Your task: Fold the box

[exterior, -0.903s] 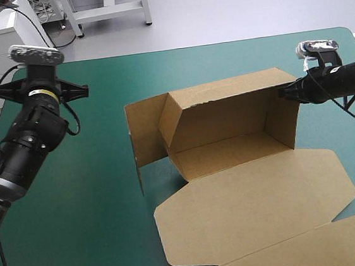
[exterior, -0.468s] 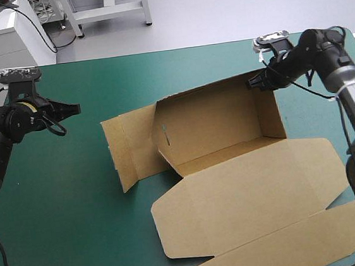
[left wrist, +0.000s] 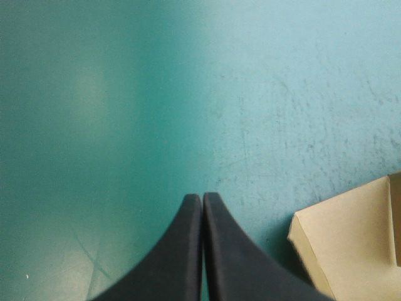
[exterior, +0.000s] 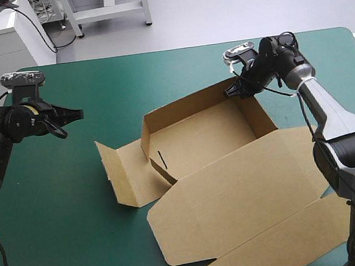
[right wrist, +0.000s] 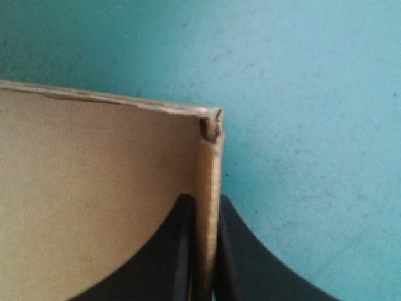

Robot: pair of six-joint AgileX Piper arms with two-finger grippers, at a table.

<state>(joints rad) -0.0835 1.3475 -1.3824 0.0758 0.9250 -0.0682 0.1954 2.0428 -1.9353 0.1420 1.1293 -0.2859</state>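
Brown box (exterior: 197,134) wall disappears inside the clamped right gripper (right wrist: 205,199).

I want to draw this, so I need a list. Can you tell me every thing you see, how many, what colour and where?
box: one, brown, middle of the table; walls partly raised at the far side, lid flat toward the near edge, a side flap lying out to the left.
table cover: one, teal-green, under everything.
left gripper: one, black fingers, shut and empty, over the cover to the left of the box, not touching it.
right gripper: one, black fingers, shut on the box wall at its far right corner.
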